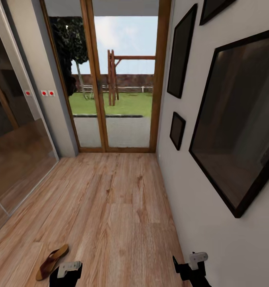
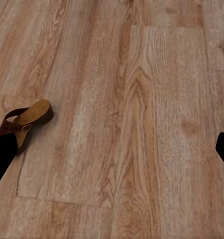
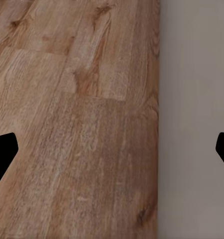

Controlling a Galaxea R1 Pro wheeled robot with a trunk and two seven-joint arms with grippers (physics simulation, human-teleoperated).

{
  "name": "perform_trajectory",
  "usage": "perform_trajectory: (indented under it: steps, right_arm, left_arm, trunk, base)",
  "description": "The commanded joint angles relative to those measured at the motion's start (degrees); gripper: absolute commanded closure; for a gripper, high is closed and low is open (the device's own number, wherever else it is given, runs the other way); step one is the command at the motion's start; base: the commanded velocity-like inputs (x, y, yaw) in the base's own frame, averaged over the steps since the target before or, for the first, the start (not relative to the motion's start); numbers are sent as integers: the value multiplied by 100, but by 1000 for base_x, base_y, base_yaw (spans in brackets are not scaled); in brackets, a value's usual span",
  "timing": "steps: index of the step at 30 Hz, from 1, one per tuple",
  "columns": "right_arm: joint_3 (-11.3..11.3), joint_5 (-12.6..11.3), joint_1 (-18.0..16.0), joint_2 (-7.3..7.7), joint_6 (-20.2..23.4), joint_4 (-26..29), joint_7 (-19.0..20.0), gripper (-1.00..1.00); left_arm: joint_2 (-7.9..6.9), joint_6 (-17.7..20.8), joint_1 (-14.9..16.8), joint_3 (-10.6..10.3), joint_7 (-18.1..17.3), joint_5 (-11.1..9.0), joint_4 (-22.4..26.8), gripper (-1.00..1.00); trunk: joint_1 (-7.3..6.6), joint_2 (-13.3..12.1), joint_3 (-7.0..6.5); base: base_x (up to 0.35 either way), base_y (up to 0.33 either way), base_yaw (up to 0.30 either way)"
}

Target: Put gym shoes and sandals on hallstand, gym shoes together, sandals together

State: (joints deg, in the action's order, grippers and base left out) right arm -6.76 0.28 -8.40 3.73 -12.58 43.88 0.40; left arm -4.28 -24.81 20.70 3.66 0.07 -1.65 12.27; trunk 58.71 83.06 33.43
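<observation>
One dark brown sandal [image 1: 51, 262] with a tan insole lies on the light-brown wood corridor floor [image 1: 118, 207], at the near left. My left gripper [image 1: 65, 275] hovers just to its right, open and holding nothing. In the left wrist view the sandal [image 2: 22, 124] lies beside one dark fingertip [image 2: 2, 159], and bare planks show across the wide gap of the gripper [image 2: 112, 154]. My right gripper [image 1: 192, 269] is low at the near right beside the wall, open and empty, over planks and wall base [image 3: 112, 154]. The gym shoes and the hallstand are out of view.
A wood-framed glass door [image 1: 118, 79] closes the far end of the corridor, with a garden behind it. The pale right wall [image 1: 190, 179] carries several dark framed pictures [image 1: 238, 127]. A glossy sliding panel [image 1: 14, 139] lines the left side.
</observation>
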Motion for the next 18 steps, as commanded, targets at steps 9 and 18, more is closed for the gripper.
perform_trajectory:
  steps: [9, 18]
  right_arm:
    - [-10, 2, -3, 3, -16, -3, 4, -100]
    - [-10, 0, -3, 1, -16, -3, 4, -100]
  left_arm:
    - [3, -23, 4, 12, -1, -14, -5, -100]
    - [6, -21, 4, 12, -8, -17, -5, -100]
  trunk:
    - [2, 2, 5]
    - [2, 2, 5]
  base:
    - [182, 0, 0]
    - [43, 0, 0]
